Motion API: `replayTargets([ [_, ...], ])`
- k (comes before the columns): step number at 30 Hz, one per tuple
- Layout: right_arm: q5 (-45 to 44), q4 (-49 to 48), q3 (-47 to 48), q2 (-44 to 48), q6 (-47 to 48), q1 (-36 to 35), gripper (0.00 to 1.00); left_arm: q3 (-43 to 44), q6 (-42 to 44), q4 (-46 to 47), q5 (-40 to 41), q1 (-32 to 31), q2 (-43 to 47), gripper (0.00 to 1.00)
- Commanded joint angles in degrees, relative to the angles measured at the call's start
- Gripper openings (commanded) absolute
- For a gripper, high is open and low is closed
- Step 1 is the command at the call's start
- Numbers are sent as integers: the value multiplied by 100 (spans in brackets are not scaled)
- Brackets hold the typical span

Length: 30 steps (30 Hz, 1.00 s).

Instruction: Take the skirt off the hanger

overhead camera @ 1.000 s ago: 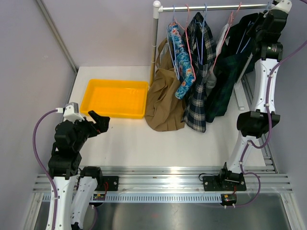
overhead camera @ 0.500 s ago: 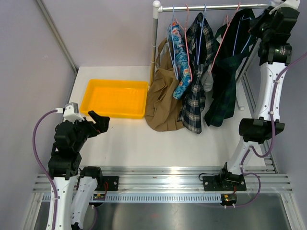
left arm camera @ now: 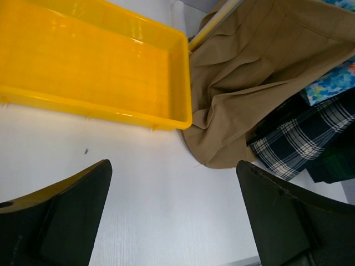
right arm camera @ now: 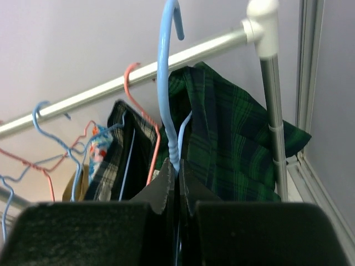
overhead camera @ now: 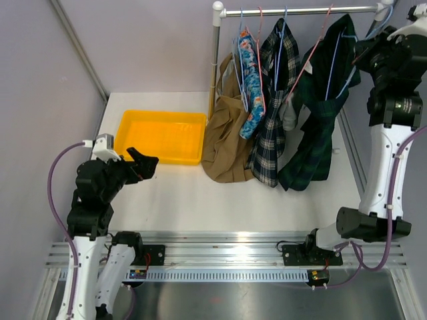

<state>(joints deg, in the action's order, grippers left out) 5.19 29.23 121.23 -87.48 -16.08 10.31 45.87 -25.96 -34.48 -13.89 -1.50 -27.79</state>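
Right gripper [right arm camera: 177, 173] is being held shut on a blue hanger [right arm camera: 166, 83] by green tartan [right arm camera: 233, 138]; left gripper [left arm camera: 172, 166] is being held wide open, empty, facing tray [left arm camera: 183, 83] and skirt [left arm camera: 249, 83]

The white bench [overhead camera: 180, 197] fills the middle of the top view. A yellow tray [overhead camera: 157, 161] lies flat on it, left of centre. Just right of the tray, the lower folds of the tan skirt [overhead camera: 225, 150] rest on the bench. The cloth lies close against the tray's near right corner and seems to touch it, though a fold hides the contact. The rack's white post [overhead camera: 214, 73] comes down behind the skirt. Further right, the dark green tartan garment [overhead camera: 303, 170] hangs low; whether its hem rests on the bench is unclear.
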Motion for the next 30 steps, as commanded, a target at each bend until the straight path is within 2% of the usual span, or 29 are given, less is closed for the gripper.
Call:
replayTargets([
  [1, 70, -831, -799, 731, -133, -11, 0, 911, -24, 723, -440, -324, -672, 99],
  [2, 87, -866, -985, 915, -124, -11, 0, 1133, -6, 758, -343, -473, -858, 99],
  [4, 140, -963, -1434, 1066, -132, -11, 0, 1677, 178, 794, 207, -1175, -1514, 99],
  [5, 131, -972, -1540, 1197, -150, -11, 0, 2219, 257, 794, 411, -1482, -1754, 99],
  [6, 140, -955, -1689, 1242, -159, -20, 0, 2564, 414, 776, 587, -2164, -2061, 99],
  [8, 157, -955, -1821, 1391, -325, -20, 0, 3484, 521, 732, 992, -2931, -2913, 99],
  [9, 262, -1007, -1944, 1444, -387, -11, 0, 3717, 617, 776, 1141, -3831, -3169, 99],
  [11, 412, -1034, -2033, 1550, -537, -11, 0, 4095, 749, 1055, 1615, -4750, -3922, 99],
  [12, 413, -999, -2059, 1576, -572, -11, 0, 4262, 785, 1231, 1670, -5468, -4127, 99],
  [15, 456, -806, -1998, 1690, -643, -11, 0, 4317, 829, 2040, 1705, -6447, -4927, 99],
  [17, 456, -596, -1928, 1796, -678, -20, 0, 4325, 812, 2504, 1758, -6792, -5444, 99],
  [20, 465, -428, -1813, 2050, -678, -11, 0, 4536, 688, 2901, 1618, -6943, -5929, 99],
  [25, 456, -208, -1849, 2612, -800, -11, 0, 5360, 723, 3035, 1696, -7101, -6870, 99],
  [30, 553, -129, -1857, 2789, -906, -29, 0, 6038, 566, 3061, 1600, -7119, -7573, 99],
])
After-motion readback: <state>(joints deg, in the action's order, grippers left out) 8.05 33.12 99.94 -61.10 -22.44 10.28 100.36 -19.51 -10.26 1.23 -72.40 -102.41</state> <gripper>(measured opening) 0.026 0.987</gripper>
